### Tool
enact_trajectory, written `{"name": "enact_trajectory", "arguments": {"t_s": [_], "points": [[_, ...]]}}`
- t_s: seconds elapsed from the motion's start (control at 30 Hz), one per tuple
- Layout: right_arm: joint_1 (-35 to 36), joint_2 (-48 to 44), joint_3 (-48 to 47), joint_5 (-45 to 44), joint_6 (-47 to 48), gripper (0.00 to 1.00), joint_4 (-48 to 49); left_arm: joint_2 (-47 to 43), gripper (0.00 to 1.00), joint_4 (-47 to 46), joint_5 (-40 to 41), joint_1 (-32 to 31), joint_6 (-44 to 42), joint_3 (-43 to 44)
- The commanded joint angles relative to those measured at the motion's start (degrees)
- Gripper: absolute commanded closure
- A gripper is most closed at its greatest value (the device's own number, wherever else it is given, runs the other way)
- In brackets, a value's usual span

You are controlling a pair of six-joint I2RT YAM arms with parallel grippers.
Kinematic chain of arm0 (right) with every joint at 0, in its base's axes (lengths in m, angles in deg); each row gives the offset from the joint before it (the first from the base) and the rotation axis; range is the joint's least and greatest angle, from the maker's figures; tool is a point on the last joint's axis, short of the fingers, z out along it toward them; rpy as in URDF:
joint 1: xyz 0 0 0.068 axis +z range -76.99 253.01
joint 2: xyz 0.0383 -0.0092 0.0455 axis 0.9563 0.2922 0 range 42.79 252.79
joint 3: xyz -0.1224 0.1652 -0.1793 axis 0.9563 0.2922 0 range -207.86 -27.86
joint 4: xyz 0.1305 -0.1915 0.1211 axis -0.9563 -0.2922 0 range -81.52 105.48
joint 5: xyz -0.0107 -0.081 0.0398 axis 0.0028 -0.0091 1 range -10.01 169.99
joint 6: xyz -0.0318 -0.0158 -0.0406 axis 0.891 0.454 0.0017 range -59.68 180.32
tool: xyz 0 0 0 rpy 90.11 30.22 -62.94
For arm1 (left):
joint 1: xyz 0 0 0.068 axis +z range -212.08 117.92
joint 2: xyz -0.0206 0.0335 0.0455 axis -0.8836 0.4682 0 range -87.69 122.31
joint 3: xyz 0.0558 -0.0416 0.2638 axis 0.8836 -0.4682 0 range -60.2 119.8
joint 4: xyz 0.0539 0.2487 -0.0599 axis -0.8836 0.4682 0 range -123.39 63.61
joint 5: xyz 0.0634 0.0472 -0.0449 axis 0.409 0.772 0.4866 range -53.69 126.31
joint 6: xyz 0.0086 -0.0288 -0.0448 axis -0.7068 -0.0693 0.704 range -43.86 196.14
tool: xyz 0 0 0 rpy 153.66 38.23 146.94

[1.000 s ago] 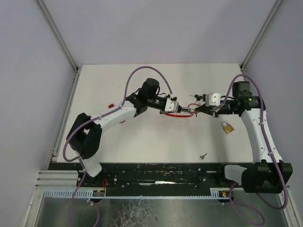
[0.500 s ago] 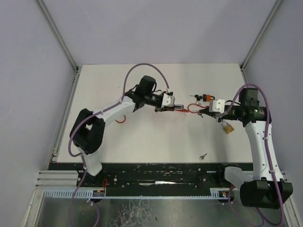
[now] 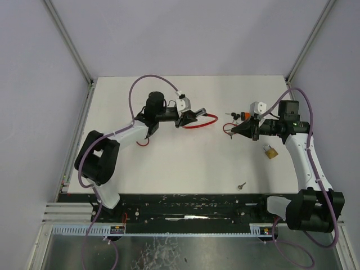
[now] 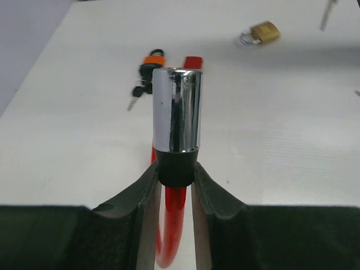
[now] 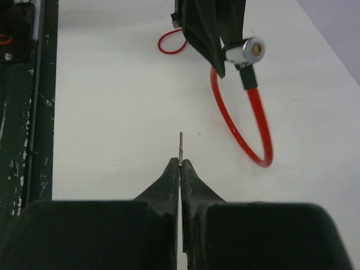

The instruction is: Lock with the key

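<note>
A red cable lock (image 3: 206, 123) hangs looped over the white table. My left gripper (image 3: 197, 115) is shut on the black collar of its chrome cylinder end (image 4: 176, 109) and holds that end off the table, the red cable (image 4: 171, 225) hanging below. My right gripper (image 3: 232, 129) is shut on a thin silver key (image 5: 180, 147) whose blade sticks out past the fingertips. In the right wrist view the key points toward the left gripper's side, with the cylinder's face (image 5: 251, 49) up and to the right, well apart from the key tip.
A brass padlock (image 3: 271, 152) lies under the right forearm. An orange-tagged key bunch (image 3: 240, 116) lies behind the right gripper. A loose small key (image 3: 241, 185) lies near the front edge. A small red loop (image 3: 143, 142) lies beside the left arm.
The two grippers were nearly touching at the table's middle and have drawn apart. The left gripper carried the cylinder left and back. The right gripper pulled right, then came partway back left.
</note>
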Motion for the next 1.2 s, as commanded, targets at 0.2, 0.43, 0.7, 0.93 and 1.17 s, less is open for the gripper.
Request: {"name": "enact_trajectory", "arguments": {"t_s": [0.2, 0.43, 0.7, 0.93, 1.17], "points": [[-0.14, 1.51, 3.95, 2.18, -29.28, 1.0, 21.47, 4.38, 1.0, -34.34, 1.38, 9.71, 42.4, 1.37], [-0.06, 2.53, 4.26, 1.13, -31.87, 1.0, 23.38, 11.84, 1.0, -41.3, 0.33, 14.35, 60.48, 5.53], [1.99, 5.15, 5.01, -1.21, -34.35, 1.0, 25.62, 16.92, 1.0, -40.29, 3.95, 17.17, 63.45, 7.33], [2.75, 6.74, 5.03, -2.64, -35.02, 1.0, 25.79, 18.61, 1.0, -25.21, 15.32, 17.43, 55.34, 10.43], [2.96, 7.52, 5.04, -3.03, -35.47, 1.0, 25.98, 19.31, 1.0, -16.34, 28.12, 17.5, 51.5, 12.09]]}}
